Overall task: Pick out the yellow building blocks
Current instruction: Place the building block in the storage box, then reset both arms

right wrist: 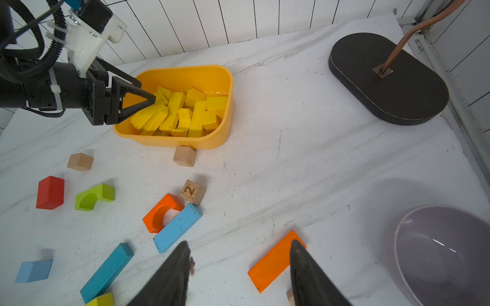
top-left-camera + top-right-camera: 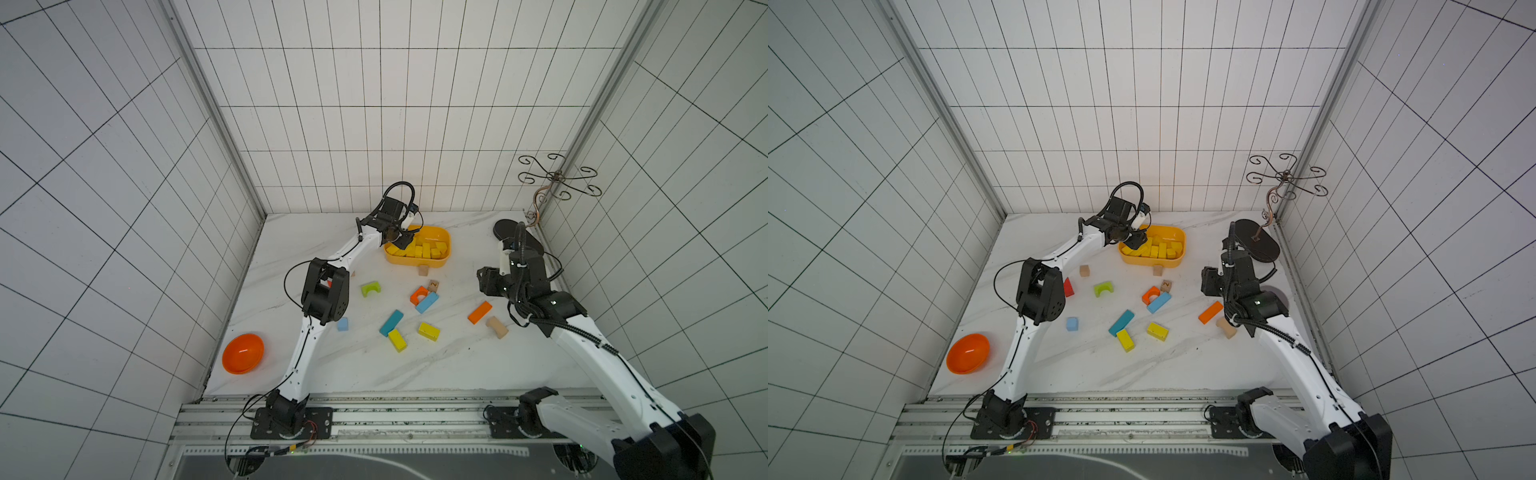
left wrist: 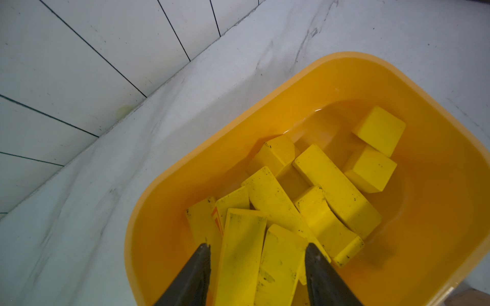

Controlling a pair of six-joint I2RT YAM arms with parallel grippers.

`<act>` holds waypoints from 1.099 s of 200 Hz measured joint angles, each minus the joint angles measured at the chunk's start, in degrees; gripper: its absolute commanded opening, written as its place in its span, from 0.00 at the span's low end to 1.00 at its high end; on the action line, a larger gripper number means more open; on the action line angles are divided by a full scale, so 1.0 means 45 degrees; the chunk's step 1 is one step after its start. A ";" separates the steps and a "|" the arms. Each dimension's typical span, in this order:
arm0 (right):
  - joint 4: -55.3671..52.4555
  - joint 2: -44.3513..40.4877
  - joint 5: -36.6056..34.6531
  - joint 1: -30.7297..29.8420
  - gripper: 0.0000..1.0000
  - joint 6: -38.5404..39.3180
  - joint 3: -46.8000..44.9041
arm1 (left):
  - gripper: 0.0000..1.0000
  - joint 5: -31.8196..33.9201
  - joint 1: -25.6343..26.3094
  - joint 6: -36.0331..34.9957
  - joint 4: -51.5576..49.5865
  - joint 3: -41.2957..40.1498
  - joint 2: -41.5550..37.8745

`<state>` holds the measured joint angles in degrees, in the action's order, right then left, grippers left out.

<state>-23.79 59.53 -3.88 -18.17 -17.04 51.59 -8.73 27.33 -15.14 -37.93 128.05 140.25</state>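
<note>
Yellow building blocks [image 2: 429,331] — two on table [image 2: 415,374] — left gripper [image 3: 257,245], right gripper [image 1: 240,242] both spread.

light: bright, even | shadows: soft | glare: tub [image 3: 320,110] floor | edges: fisheye bend | focus: sharp

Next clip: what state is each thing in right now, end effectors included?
yellow tub: upright, partly filled
yellow blocks inside it: piled loosely
left end effector: open over the yellow tub, gripping nothing
right end effector: open, empty, above the table
yellow bar and yellow brick: lying loose on the table
orange bowl: empty
grey bowl: empty
</note>
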 measured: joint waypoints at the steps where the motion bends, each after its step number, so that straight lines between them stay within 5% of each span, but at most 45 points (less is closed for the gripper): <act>1: 0.0005 -0.0005 0.0000 0.0000 0.60 0.0000 0.0000 | 0.61 0.0015 0.0000 -0.0010 0.0005 -0.0010 -0.0005; 38: 0.0384 -0.0209 0.0165 0.0000 0.61 0.0141 -0.0233 | 0.69 0.0471 0.0010 0.0155 0.0005 -0.0894 -0.1137; 74: 0.1724 0.0131 0.1277 0.0000 0.72 0.0525 -0.0413 | 0.81 0.1583 -0.0097 0.0593 0.0699 -0.3759 -0.5867; 89: 0.2594 0.0427 0.1826 0.0000 0.76 0.0680 -0.0486 | 0.97 0.2249 -0.0165 0.0850 0.1729 -0.5799 -0.8850; 121: 0.5474 0.0641 0.2662 0.0000 0.80 0.1001 -0.1239 | 0.97 0.3876 -0.0437 0.1195 0.5328 -1.2138 -1.5431; 142: 0.7067 0.1064 0.2681 0.0005 0.89 0.1423 -0.1452 | 0.97 0.4867 -0.0695 0.1093 0.7130 -1.6364 -1.8234; 192: 1.0346 0.2084 0.1462 0.0015 0.98 0.2992 -0.3113 | 0.98 0.5037 -0.3410 0.1073 0.9656 -2.3086 -1.8904; 220: 1.1744 0.2079 0.0073 0.0165 0.99 0.3619 -0.4600 | 0.97 0.4318 -0.4080 0.1190 1.2536 -2.4732 -1.7709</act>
<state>29.06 68.88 -3.55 -17.43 -0.75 30.89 10.70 8.97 -9.78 18.48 16.75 60.55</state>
